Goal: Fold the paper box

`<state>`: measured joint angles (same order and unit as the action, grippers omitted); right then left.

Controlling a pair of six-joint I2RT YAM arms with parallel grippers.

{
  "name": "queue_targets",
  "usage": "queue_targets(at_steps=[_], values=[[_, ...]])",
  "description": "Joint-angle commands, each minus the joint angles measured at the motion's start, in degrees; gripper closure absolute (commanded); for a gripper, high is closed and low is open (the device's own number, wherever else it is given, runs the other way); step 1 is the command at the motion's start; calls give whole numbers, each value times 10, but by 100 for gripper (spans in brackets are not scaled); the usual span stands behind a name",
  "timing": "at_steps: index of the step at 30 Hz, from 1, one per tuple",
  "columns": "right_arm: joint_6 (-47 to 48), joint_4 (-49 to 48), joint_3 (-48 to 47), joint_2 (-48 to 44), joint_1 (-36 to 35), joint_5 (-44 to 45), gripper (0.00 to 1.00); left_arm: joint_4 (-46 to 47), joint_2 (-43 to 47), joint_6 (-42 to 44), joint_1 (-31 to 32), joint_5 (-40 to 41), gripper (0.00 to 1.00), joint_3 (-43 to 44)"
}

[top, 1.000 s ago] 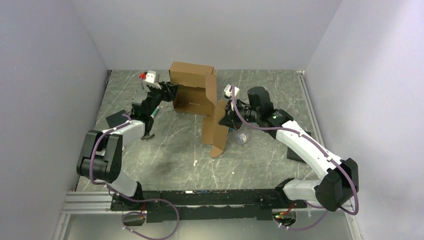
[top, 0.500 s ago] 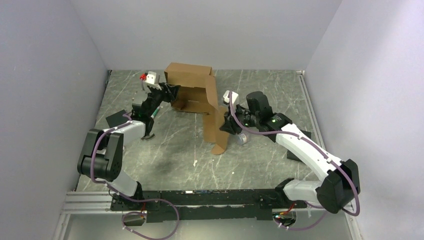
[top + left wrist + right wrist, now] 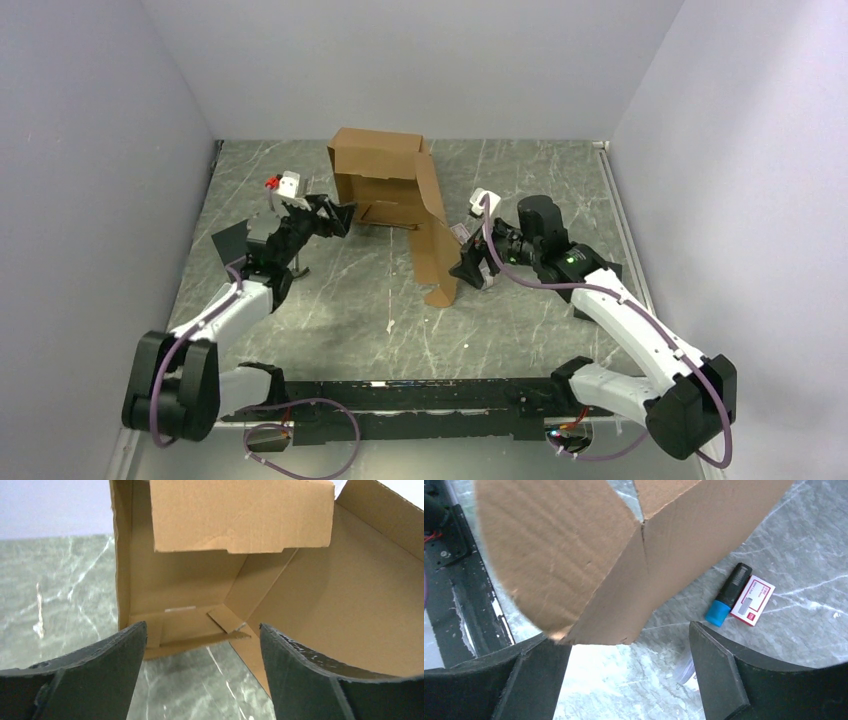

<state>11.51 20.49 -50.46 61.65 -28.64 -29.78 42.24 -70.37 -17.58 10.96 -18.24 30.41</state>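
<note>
Risk, as we judge it: paper box [image 3: 380, 180], half-folded, stands unheld at far middle of table [image 3: 350, 300]; left gripper [image 3: 338, 216] and right gripper [image 3: 466, 268] both gape wide, empty, just beside it. Nothing braces long flap [image 3: 432, 250], so walls may spring apart or box may topple

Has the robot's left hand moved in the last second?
Yes. The left hand has pulled back from the paper box, away from the far wall and toward the near edge of the table; it now stands open.
</note>
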Motion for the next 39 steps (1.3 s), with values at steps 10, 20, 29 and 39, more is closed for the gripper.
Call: queue_targets(at_steps=[10,20,29,39], values=[[-9,-114,125,-52,39,-171,0,-173,101,-30,-15,96,1,8],[-177,-464,205,20,38,-107,9,63,-15,-17,-44,58,2,-31],[-206,-547,230,52,38,-64,44,106,-70,-11,-45,80,4,-4],[-163,-414,176,44,49,12,89,150,-87,-11,-45,82,9,-9]])
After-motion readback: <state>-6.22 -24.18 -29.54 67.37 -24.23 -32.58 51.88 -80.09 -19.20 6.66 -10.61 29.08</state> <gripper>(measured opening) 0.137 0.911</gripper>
